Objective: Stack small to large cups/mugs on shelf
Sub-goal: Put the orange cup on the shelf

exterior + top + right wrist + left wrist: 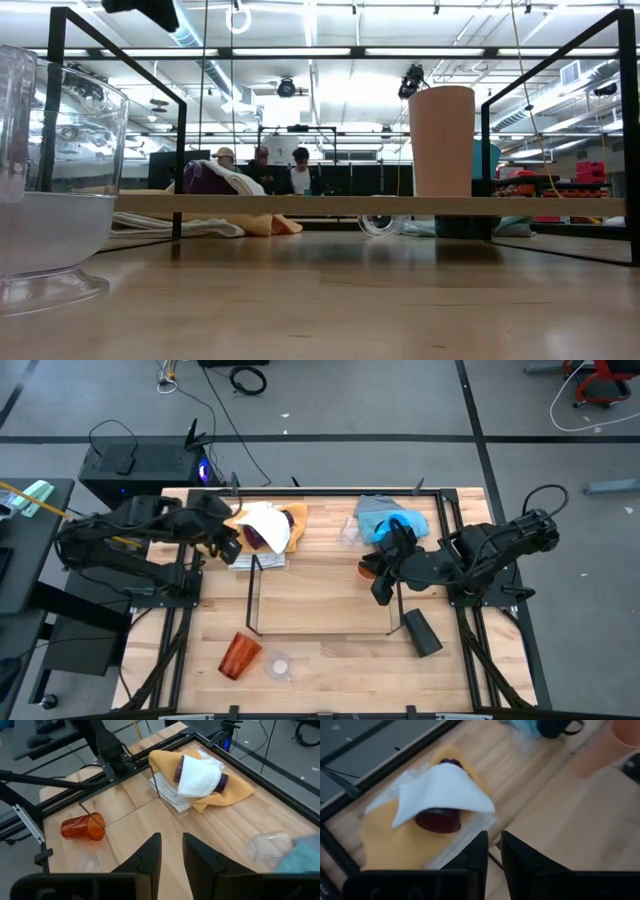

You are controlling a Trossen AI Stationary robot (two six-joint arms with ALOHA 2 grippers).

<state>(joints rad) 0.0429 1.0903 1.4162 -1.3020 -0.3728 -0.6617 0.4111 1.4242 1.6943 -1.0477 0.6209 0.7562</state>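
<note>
My left gripper (231, 550) (492, 855) hovers above the table's far left, its fingers a narrow gap apart with nothing between them. Just beyond it a purple tumbler (440, 820) lies on its side on a yellow cloth (395, 845), partly under a white cloth (442, 790). My right gripper (380, 592) (171, 852), also slightly open and holding nothing, hangs above the right end of the black wire shelf (250, 595). A small orange cup (441, 140) (367, 568) stands upright on the shelf there, next to this gripper.
An amber-orange tumbler (240, 656) (82, 827) lies on its side near the front edge beside a clear cup (279, 665). A black cup (422, 632) lies at the front right. A dark mug on a blue cloth (395, 523) and another clear cup (267, 847) sit at the back.
</note>
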